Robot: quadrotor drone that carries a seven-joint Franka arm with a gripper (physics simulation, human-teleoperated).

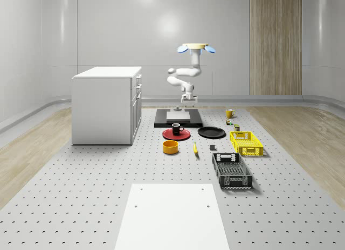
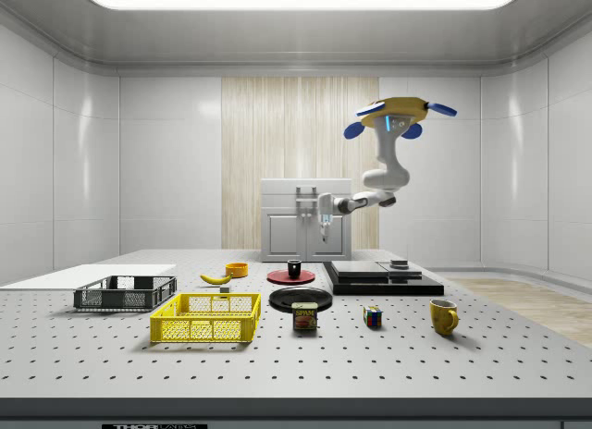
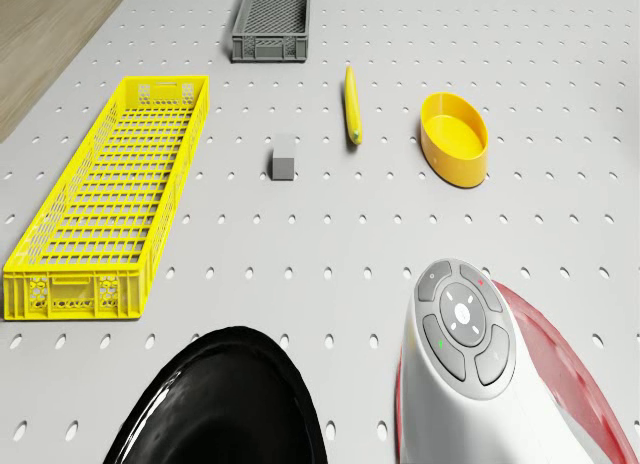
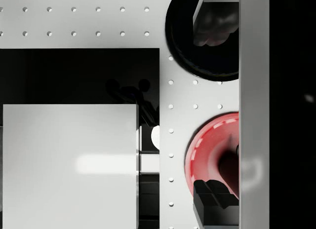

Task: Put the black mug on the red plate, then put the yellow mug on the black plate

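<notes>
Drone (image 1: 194, 47) hovers high above the black platform (image 1: 178, 119) at the far end of the tabletop (image 1: 108, 180), arm bent down beneath it. Pincer (image 1: 189, 103) hangs in the air over the platform's white slab, well clear of everything; wrist view shows its two fingers (image 4: 215, 24) spread wide apart, nothing between them. Black mug (image 1: 176, 129) stands upright on the red plate (image 1: 168, 134). Black plate (image 1: 212, 132) lies bare just beside the red one, toward the whole-scene view's right. Yellow mug (image 1: 230, 113) sits on the tabletop farther back and right, well apart from the black plate. Yellow crate (image 1: 246, 143) nearer the camera.
</notes>
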